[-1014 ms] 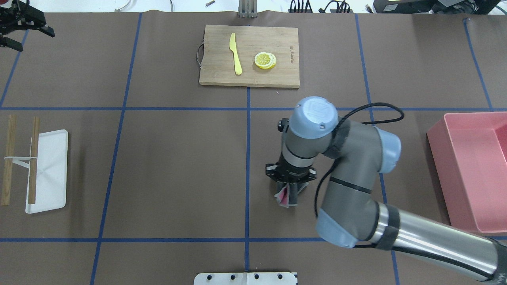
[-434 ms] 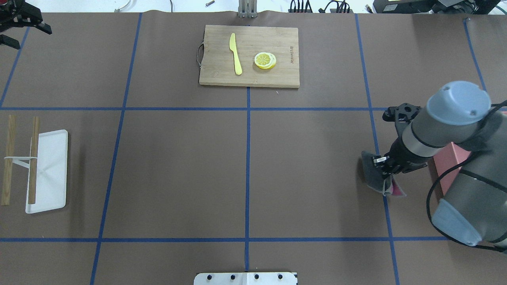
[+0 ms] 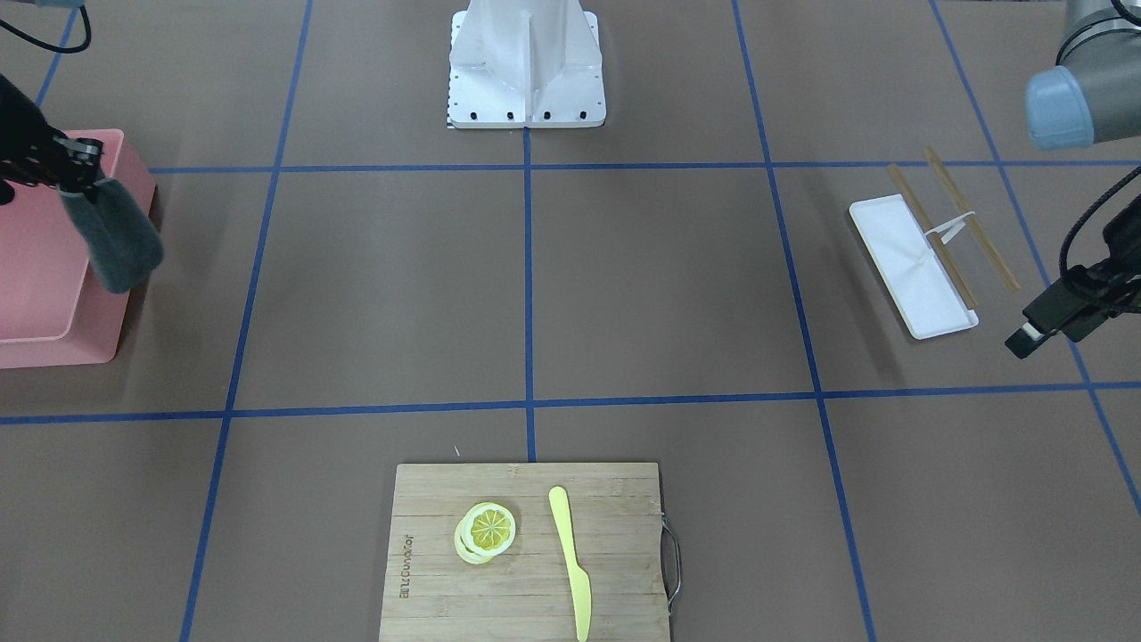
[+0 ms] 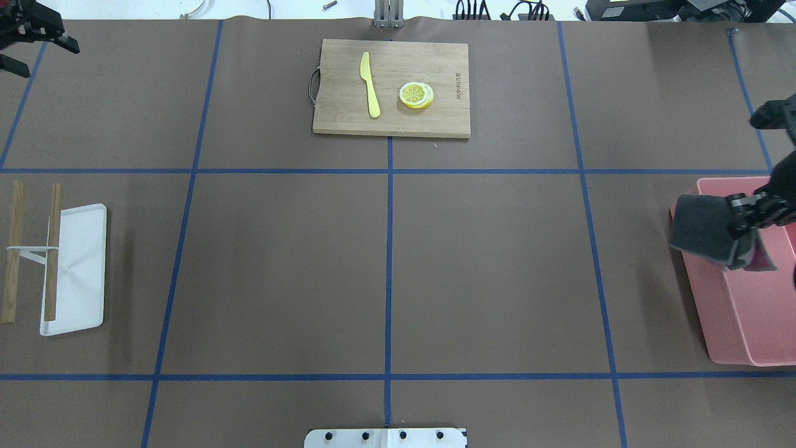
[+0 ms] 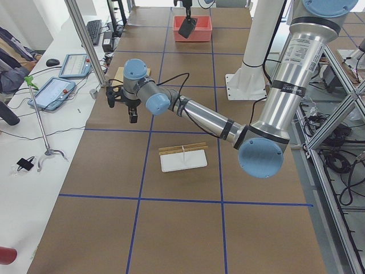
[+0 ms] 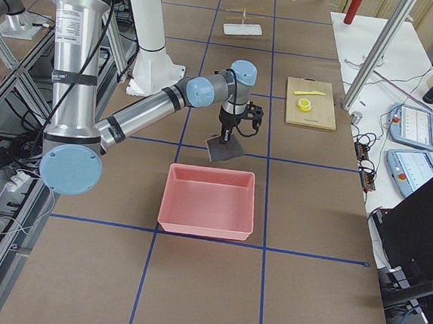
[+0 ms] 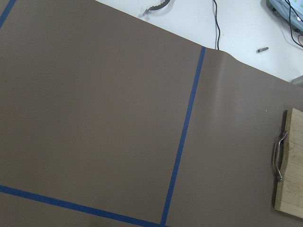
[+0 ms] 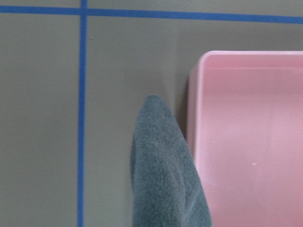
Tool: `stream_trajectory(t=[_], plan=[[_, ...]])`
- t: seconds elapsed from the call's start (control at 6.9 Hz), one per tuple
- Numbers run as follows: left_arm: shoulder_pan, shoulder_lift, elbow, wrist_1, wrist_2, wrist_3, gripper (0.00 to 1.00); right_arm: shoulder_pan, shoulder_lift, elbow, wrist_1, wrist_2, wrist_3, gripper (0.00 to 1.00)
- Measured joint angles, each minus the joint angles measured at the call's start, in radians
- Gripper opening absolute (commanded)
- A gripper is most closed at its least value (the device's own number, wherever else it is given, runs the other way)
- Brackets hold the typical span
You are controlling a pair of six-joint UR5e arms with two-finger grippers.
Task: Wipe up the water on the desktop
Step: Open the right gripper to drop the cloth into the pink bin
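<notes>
Overhead exterior: my right tool point(image 4: 746, 231) clamped on grey cloth point(image 4: 703, 227), hanging at pink bin point(image 4: 746, 317) rim, above bench point(image 4: 485, 261); left tool point(image 4: 43, 57) spread apart at far corner.

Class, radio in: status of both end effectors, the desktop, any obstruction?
Left end effector open, far corner. Right end effector shut on grey fleece cloth at rim of pink plastic bin. Brown blue-taped desktop: no water visible. Nothing blocking.
</notes>
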Motion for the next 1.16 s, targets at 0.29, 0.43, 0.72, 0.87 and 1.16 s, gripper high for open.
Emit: stream_trajectory(t=[0.29, 0.43, 0.72, 0.87, 1.16], plan=[[0.001, 0.0, 0.0, 0.0, 0.0, -0.007, 0.97, 0.158, -0.128, 0.007, -0.081, -0.001, -0.325, 0.0], [0.002, 0.0, -0.001, 0.0, -0.001, -0.01, 0.97, 0.19, -0.167, 0.002, -0.089, -0.003, -0.403, 0.08], [0.002, 0.0, -0.002, 0.0, -0.001, -0.011, 0.97, 0.204, -0.193, -0.028, -0.084, 0.002, -0.438, 0.99], [0.003, 0.0, -0.001, 0.0, -0.001, -0.011, 0.97, 0.204, -0.194, -0.049, -0.076, 0.004, -0.439, 1.0], [0.002, 0.009, -0.001, -0.001, 0.001, 0.021, 0.97, 0.205, -0.181, -0.06, -0.057, 0.007, -0.433, 1.0]])
